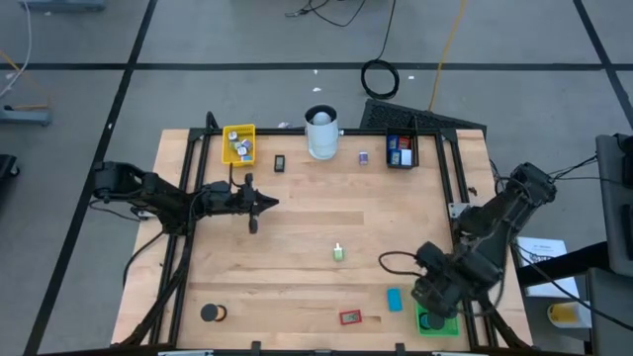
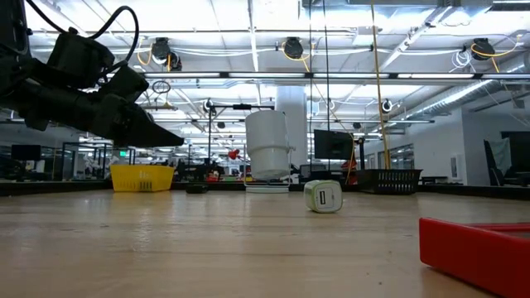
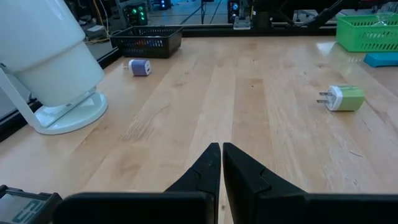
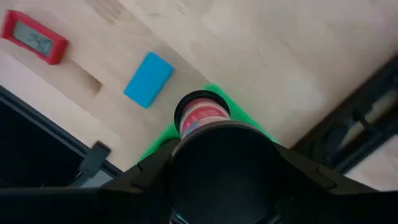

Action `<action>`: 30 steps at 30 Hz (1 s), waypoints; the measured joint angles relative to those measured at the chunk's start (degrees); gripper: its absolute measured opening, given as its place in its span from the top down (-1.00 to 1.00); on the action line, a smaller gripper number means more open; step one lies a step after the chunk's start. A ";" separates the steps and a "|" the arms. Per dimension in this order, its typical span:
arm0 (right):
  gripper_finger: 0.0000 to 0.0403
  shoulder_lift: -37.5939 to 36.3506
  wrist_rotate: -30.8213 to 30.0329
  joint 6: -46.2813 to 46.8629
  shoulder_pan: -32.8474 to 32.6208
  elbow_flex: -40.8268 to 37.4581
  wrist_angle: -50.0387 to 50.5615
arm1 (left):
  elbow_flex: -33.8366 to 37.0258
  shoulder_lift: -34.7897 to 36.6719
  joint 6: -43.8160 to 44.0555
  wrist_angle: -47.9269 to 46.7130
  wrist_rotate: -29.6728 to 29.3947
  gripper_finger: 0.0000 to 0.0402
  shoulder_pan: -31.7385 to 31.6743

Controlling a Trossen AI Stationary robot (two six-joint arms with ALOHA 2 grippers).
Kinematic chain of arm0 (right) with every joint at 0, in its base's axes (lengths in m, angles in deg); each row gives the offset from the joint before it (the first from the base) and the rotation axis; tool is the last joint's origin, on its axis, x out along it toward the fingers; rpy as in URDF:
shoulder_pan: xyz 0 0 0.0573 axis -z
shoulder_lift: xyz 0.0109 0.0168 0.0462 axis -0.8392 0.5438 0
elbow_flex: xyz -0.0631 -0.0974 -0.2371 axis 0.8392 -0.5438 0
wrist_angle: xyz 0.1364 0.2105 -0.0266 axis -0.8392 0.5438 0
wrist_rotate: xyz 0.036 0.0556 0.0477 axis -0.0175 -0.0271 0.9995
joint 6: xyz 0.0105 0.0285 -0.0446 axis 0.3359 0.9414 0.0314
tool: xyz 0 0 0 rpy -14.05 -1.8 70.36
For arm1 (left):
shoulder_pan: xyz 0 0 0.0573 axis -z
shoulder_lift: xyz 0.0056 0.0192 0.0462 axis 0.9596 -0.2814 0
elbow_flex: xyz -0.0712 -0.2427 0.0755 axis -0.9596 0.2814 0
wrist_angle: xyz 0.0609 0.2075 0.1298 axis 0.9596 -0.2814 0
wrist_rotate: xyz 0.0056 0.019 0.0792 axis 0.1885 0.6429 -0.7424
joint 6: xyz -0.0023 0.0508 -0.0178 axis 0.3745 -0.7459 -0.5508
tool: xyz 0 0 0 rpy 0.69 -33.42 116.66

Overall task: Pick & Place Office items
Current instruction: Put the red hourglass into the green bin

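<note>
We see the right gripper (image 1: 435, 297) hanging over the green tray (image 1: 435, 323) at the table's near right corner. In the right wrist view a round can with dark ends and a red-and-white side is held between the gripper's fingers, directly above the green surface (image 4: 163, 142). Just beside this gripper, toward the table's middle, lies a blue block (image 1: 395, 299), and a little farther the same way a red-framed device with a grey display (image 1: 350, 317); both lie flat on the wood, apart from each other and from the tray. The left gripper (image 1: 265, 204) waits over the left half of the table, its 2 fingers (image 3: 211, 168) pressed together and holding nothing. Ahead of it stands the tall white cylinder (image 1: 321, 133), and beyond that a small white-and-purple plug (image 3: 140, 67) near the black tray (image 1: 401, 150). A white-and-green plug (image 1: 338, 253) lies on its side near the table's centre, between the 2 grippers. A black disc (image 1: 211, 313) lies near the front left edge, well apart from both. The yellow tray (image 1: 238, 144) holds a few small pieces.
</note>
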 joint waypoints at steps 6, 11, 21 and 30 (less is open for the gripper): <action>0.01 -0.02 -0.09 10.67 -6.30 -1.94 -0.11 | 0.00 0.00 0.01 0.02 0.00 0.87 0.02; 0.01 -0.02 2.16 14.63 -8.84 -5.98 -3.60 | 0.00 0.00 0.03 -0.01 0.00 0.87 0.02; 0.00 -0.02 2.57 13.34 -9.43 -10.64 -6.14 | 0.00 0.00 0.11 -0.01 0.00 0.87 0.01; 0.00 -0.04 4.24 11.30 -8.65 -14.23 -8.80 | 0.00 0.00 0.14 -0.01 0.00 0.87 0.00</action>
